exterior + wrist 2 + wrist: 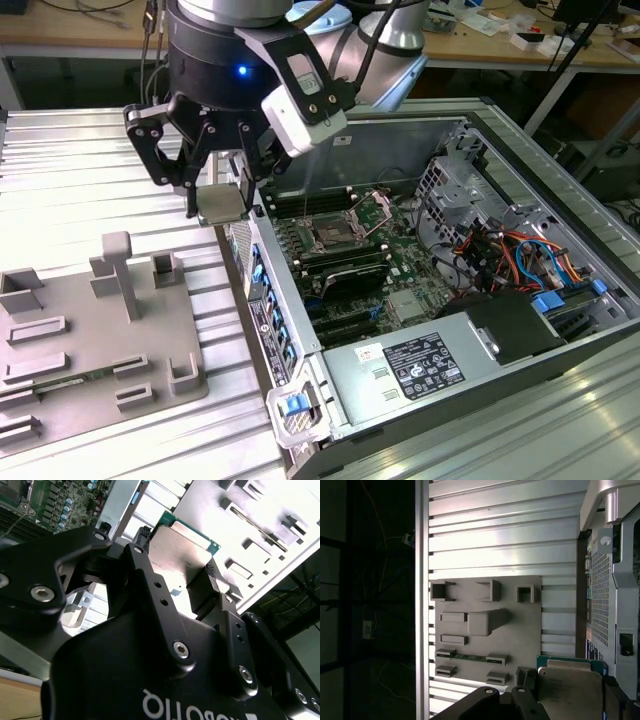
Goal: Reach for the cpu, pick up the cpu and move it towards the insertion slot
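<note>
My gripper (220, 198) is shut on the cpu (223, 208), a thin silver-topped square with a green edge, held flat in the air. It hangs just outside the open computer case's near wall, above the ribbed metal table. In both wrist views the cpu (184, 547) (570, 692) sits between the black fingers (145, 565). The insertion slot (332, 237), a square socket with a shiny frame and a dark centre, lies on the green board inside the case, toward the exterior view's right of the gripper.
A grey fixture plate (90, 330) (485, 625) with raised blocks lies on the table at the exterior view's left. The case wall (270, 300) with blue tabs stands between gripper and board. A labelled power supply (420, 365) and coloured cables (510, 255) fill the case's right side.
</note>
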`<state>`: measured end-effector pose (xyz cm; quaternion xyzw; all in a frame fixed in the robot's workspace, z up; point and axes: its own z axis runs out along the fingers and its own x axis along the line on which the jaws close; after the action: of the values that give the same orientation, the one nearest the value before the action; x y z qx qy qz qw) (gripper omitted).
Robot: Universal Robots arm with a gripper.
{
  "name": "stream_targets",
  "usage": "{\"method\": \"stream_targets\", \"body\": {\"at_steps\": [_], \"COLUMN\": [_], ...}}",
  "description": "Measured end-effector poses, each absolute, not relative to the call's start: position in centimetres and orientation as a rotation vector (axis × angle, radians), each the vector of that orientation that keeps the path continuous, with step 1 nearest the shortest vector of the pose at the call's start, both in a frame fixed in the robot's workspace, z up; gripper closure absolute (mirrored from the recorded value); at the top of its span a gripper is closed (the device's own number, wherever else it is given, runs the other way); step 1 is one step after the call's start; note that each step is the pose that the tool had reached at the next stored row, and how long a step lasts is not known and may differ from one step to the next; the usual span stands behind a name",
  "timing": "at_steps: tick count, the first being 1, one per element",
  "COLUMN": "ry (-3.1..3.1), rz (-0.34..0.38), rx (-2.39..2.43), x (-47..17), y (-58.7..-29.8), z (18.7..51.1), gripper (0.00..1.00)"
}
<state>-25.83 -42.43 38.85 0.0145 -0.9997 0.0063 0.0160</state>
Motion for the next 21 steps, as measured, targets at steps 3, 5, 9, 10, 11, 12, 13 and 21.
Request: {"method": "stream_targets", "body": {"at_steps": [3,5,9,10,11,12,13,21], "ry": [-3.109,-3.109,-3.109,-3.109,-3.109,-3.109,-3.109,-3.109], "rz": [0.020,0.020,0.020,0.020,0.020,0.020,0.020,0.020], "rx": [0.045,0.045,0.045,0.045,0.045,0.045,0.045,0.045], "x": [-25.4,-25.1,-24.7,-24.5,-24.4,-24.4,-24.2,-23.5], "y": [-42.4,-42.4,-42.4,-42.4,-42.4,-42.4,-42.4,-42.4], "z": [38.8,38.8,38.8,38.8,38.8,38.8,38.8,38.8], "gripper": [0.45,0.45,0.45,0.45,0.45,0.45,0.45,0.45]}}
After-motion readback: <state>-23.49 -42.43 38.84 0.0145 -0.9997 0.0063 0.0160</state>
